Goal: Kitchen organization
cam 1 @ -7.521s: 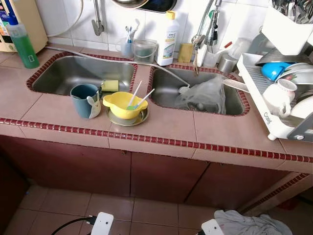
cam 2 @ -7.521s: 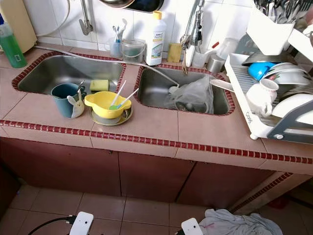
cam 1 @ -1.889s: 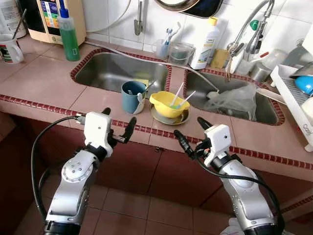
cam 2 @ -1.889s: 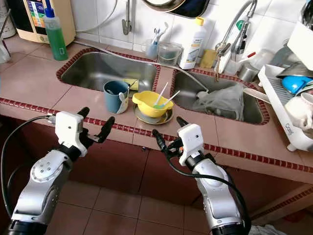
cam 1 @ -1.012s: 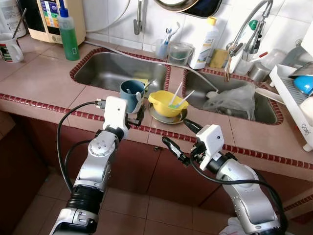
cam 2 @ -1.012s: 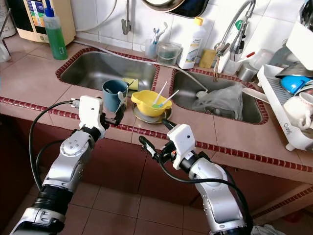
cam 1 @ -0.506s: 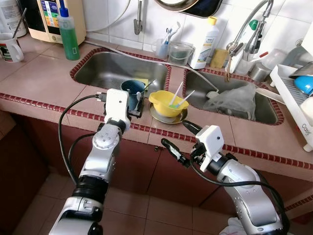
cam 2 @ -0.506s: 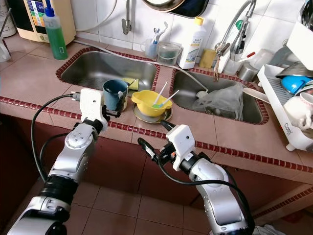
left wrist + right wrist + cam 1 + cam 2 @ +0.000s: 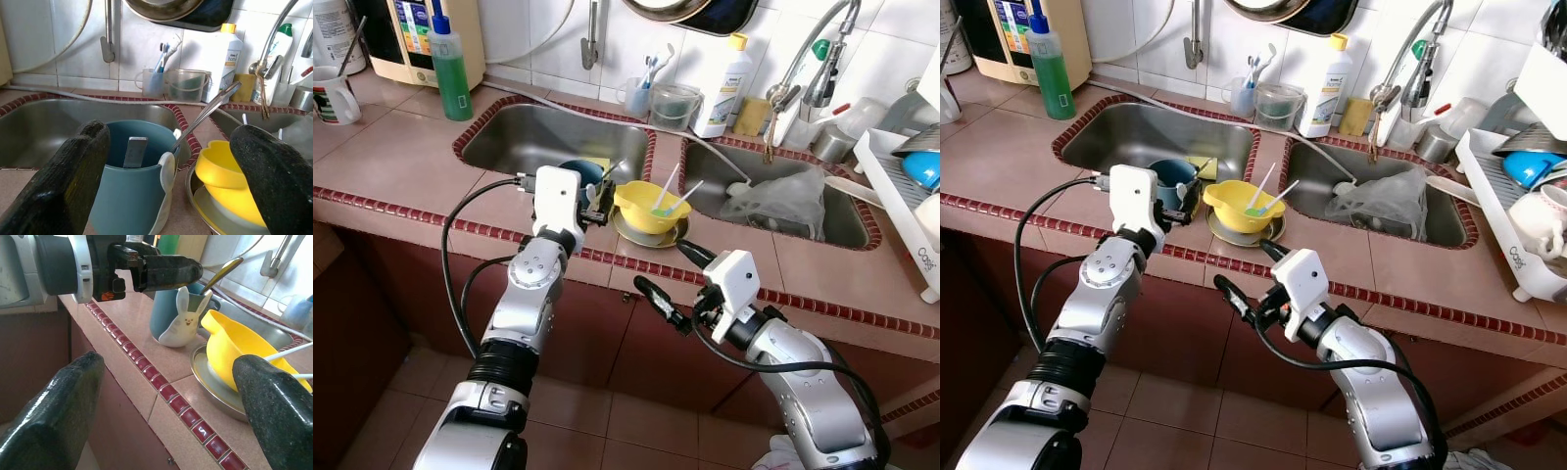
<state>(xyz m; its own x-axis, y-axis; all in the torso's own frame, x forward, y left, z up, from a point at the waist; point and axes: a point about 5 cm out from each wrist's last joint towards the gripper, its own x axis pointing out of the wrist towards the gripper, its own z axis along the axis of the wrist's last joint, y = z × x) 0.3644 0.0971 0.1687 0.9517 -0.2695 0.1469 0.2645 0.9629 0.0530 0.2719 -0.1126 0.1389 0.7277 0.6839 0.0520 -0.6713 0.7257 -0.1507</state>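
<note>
The left gripper (image 9: pixel 166 181) stands at counter height with its fingers spread wide. Directly ahead of it, framed between the two fingers but not yet touched, sits the blue mug (image 9: pixel 132 178), which carries a white rabbit figure on its side and holds metal cutlery. Just beside the mug, toward the right finger (image 9: pixel 274 186), a yellow bowl (image 9: pixel 227 178) rests on a steel plate (image 9: pixel 651 233).

In my judgement the step in hand is gripping the mug. To do it well, advance level, keep the right finger clear of the bowl, and close low on the mug's body, below the leaning spoon handle (image 9: pixel 205 115).

The right gripper (image 9: pixel 1249 279) waits open, forward of the counter edge.

The surface is a pink tiled counter (image 9: pixel 401 162) with dark red trim, around two steel sinks (image 9: pixel 533 137). Tiled wall behind; dish rack (image 9: pixel 1518 264) well to the right.
</note>
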